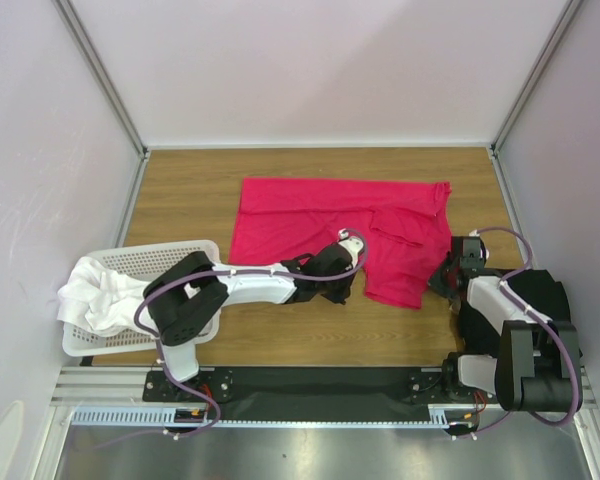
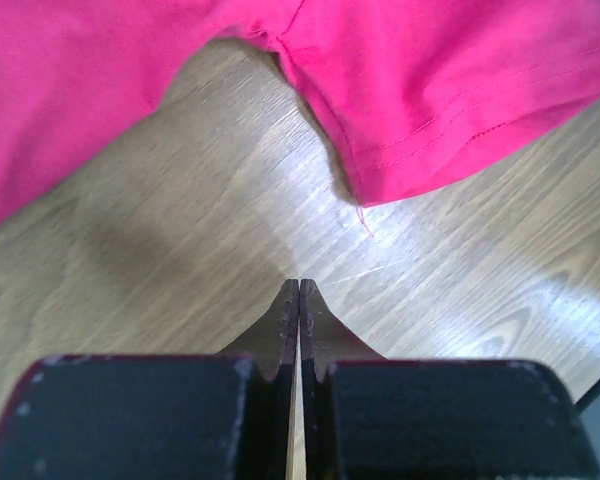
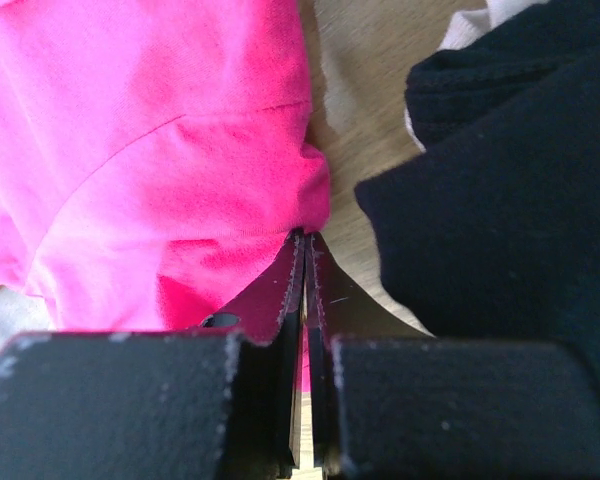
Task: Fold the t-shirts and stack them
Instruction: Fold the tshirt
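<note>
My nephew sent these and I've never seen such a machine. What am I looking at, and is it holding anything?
Two robot arms are bolted at a wooden table's near edge. One picture looks down from above; the other two come from cameras on each wrist. A crimson-pink t-shirt lies spread out, a black t-shirt sits at the right, and white shirts hang from a white basket. The left gripper is shut over bare wood, holding nothing. The right gripper is shut at the pink shirt's edge; whether it pinches fabric is unclear.
</note>
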Controlling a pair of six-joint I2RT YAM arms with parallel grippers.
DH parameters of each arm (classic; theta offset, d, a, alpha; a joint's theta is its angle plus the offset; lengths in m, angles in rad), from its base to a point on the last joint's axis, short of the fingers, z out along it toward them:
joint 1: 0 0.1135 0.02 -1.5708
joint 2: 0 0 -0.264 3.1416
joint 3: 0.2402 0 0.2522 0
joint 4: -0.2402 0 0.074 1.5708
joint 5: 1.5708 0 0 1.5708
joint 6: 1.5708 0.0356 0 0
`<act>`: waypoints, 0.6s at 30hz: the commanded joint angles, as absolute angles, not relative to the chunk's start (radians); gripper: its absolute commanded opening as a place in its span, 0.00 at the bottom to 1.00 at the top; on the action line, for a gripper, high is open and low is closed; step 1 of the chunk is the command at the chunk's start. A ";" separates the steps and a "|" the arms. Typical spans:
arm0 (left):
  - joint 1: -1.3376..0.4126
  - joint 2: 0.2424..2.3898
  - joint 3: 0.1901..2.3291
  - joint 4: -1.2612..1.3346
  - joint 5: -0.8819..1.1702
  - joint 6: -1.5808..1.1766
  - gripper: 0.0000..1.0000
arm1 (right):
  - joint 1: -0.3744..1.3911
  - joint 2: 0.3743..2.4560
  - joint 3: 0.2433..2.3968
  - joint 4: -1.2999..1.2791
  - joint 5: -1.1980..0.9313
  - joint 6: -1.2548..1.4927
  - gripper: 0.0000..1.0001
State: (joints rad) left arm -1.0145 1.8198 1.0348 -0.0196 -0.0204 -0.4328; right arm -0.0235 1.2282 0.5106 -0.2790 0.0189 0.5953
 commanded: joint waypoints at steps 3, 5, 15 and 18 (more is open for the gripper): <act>-1.025 1.737 1.017 0.026 -0.029 -0.361 0.21 | -0.028 1.180 0.499 -0.282 0.054 0.595 0.00; -1.048 1.726 1.017 0.075 -0.041 -0.353 0.50 | -0.028 1.177 0.496 -0.281 0.052 0.592 0.00; -1.072 1.887 1.141 0.118 -0.077 -0.431 0.54 | -0.028 1.177 0.505 -0.284 0.037 0.584 0.00; -1.074 1.910 1.157 0.147 -0.075 -0.465 0.51 | -0.028 1.173 0.508 -0.287 0.032 0.580 0.00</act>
